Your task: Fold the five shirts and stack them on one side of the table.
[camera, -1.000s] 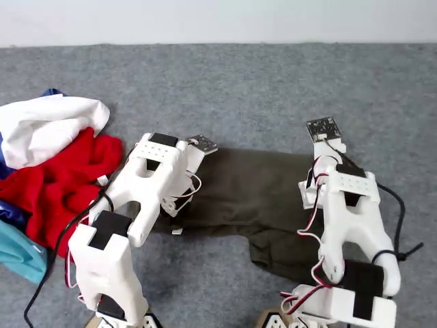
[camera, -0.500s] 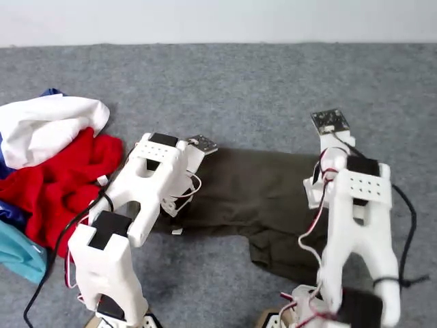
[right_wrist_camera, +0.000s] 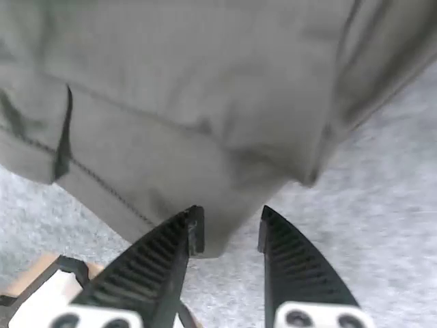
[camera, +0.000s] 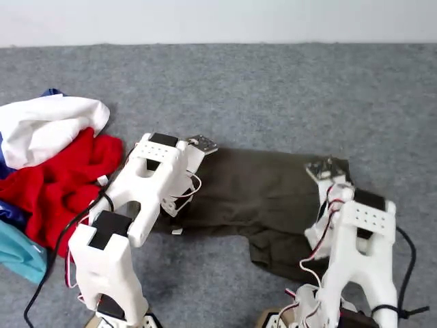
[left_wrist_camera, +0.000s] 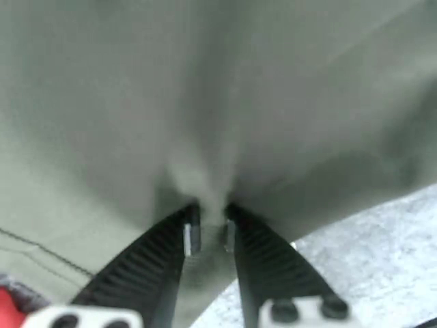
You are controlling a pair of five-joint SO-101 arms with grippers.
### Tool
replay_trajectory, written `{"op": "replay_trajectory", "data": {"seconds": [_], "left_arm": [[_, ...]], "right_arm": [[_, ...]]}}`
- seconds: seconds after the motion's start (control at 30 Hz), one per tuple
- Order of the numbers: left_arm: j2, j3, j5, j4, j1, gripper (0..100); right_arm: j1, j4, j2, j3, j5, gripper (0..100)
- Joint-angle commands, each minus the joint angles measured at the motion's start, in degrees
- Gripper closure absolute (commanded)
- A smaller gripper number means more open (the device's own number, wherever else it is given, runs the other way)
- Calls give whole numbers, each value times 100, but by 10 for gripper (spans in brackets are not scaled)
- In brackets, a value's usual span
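Olive shirt (camera: 259,198): soft, light and limp, so it will likely sag and drag; best taken at a hem or corner. It lies spread at 5 o'clock of the table (camera: 273,89) centre.
Left gripper (left_wrist_camera: 208,229): narrow, pinching a raised fold at the shirt's 9 o'clock side.
Right gripper (right_wrist_camera: 229,229): parted, with the shirt's 3 o'clock edge between the tips, not clamped.
Red shirt (camera: 65,178): heaped at 9 o'clock.
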Motion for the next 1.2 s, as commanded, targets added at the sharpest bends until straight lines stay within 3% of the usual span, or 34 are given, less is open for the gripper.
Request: {"op": "replay_trajectory", "data": {"seconds": [0.0, 0.37, 0.57, 0.67, 1.17], "left_arm": [[70, 119, 35, -9, 62, 916], [79, 119, 35, -9, 62, 916], [79, 119, 35, -9, 62, 916], [79, 119, 35, -9, 62, 916], [79, 127, 35, 0, 62, 916]], "right_arm": [[84, -295, -198, 440, 88, 859], [84, -655, -207, 1081, 123, 861], [84, -1209, -163, 1503, 255, 990], [84, -1279, -207, 1556, 255, 988], [75, -259, -154, -589, 193, 988]]}}
